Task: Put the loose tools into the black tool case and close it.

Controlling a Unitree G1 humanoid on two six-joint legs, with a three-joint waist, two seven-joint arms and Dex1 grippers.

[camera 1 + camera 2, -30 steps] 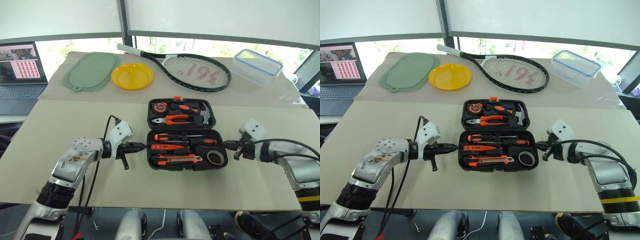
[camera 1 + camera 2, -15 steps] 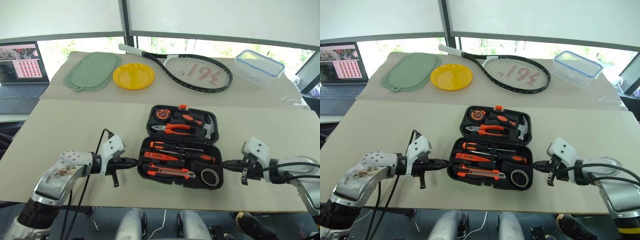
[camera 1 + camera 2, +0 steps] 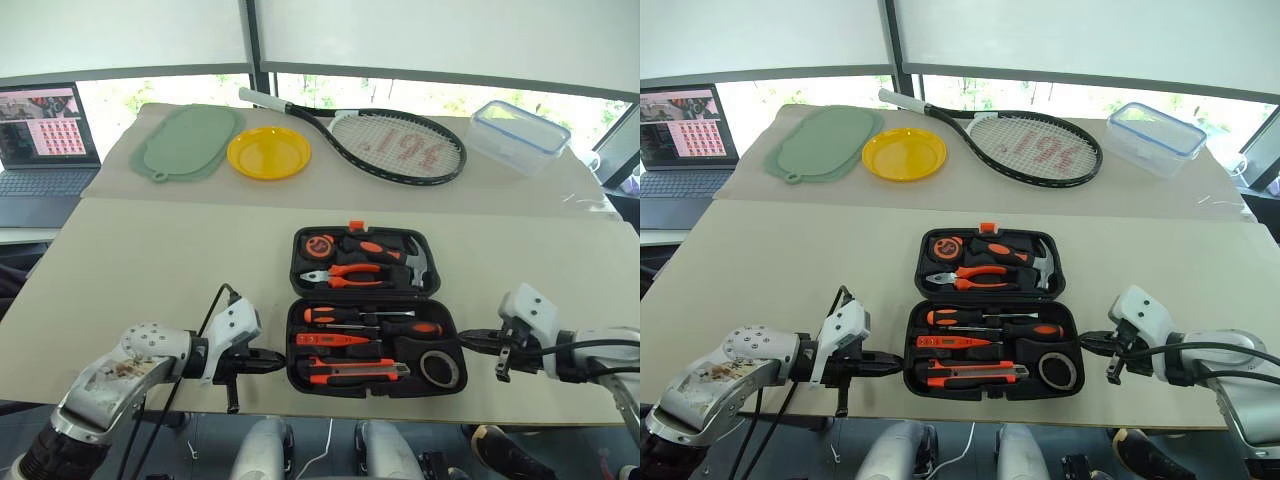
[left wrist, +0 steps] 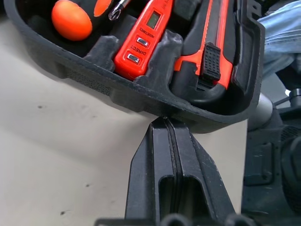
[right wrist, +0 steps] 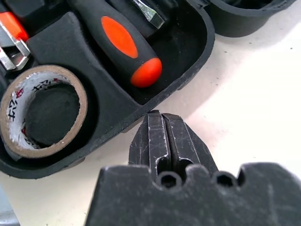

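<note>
Shifted black moulded case (image 3: 372, 375), rounded corners

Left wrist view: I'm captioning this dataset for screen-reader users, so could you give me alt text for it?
The shut left gripper presses its black fingertips against the outer wall of the open black tool case on a beige table. Inside the case lie a slim orange tester screwdriver, an orange-and-black utility knife and a screwdriver's round orange handle end.

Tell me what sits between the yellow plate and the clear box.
The tennis racket lies between the yellow plate and the clear box, seen in the left eye view.
</note>
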